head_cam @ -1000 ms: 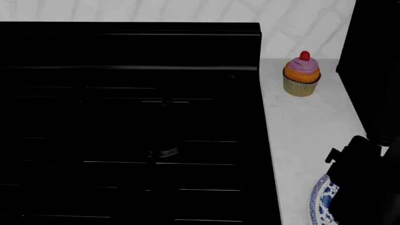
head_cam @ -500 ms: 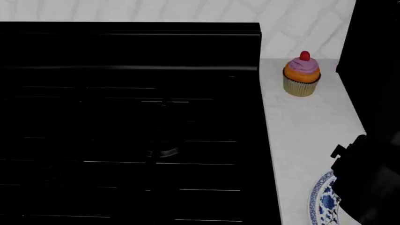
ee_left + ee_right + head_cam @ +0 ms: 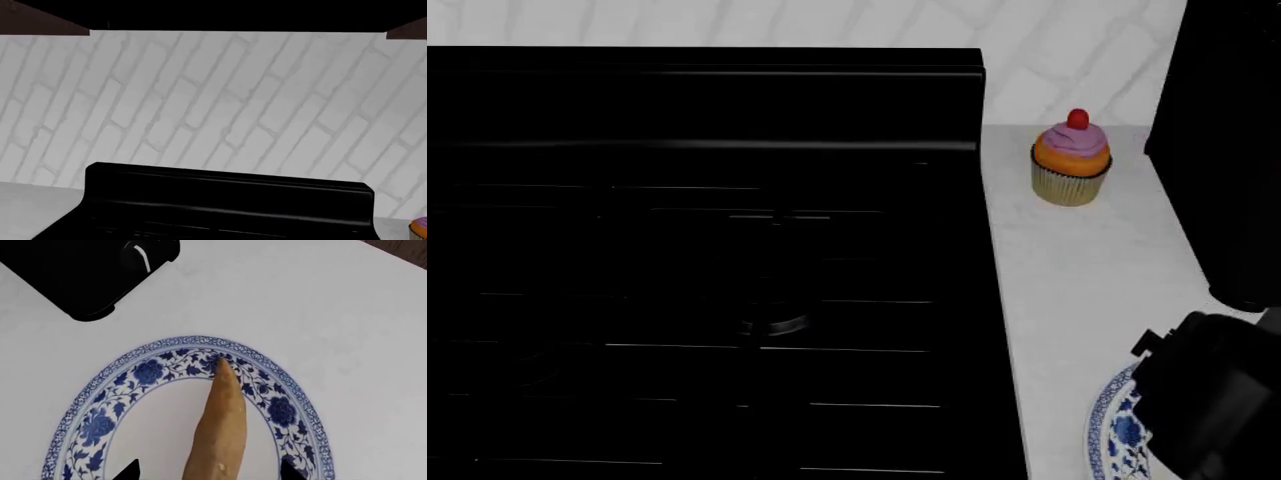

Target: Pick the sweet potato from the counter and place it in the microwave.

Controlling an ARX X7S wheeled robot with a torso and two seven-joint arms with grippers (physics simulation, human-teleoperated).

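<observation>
The tan-orange sweet potato [image 3: 220,425] lies on a blue-and-white plate [image 3: 150,371], its pointed end toward the plate's rim. My right gripper [image 3: 210,474] is open, with one dark fingertip [image 3: 130,471] on each side of the tuber and not touching it. In the head view my right arm [image 3: 1214,400] covers the plate [image 3: 1110,430] at the lower right, so the sweet potato is hidden there. The black microwave [image 3: 1228,150] stands at the right edge on the white counter [image 3: 1081,270]. Its rounded corner [image 3: 87,275] also shows in the right wrist view. My left gripper is out of view.
A wide black stove [image 3: 707,260] fills the left and middle of the head view and borders the counter strip. A pink-and-orange cupcake [image 3: 1072,160] with a red cherry stands at the back of the counter. A white brick wall [image 3: 213,100] rises behind the stove.
In the head view my right arm has shifted slightly lower over the plate. The cupcake and stove have not moved.
</observation>
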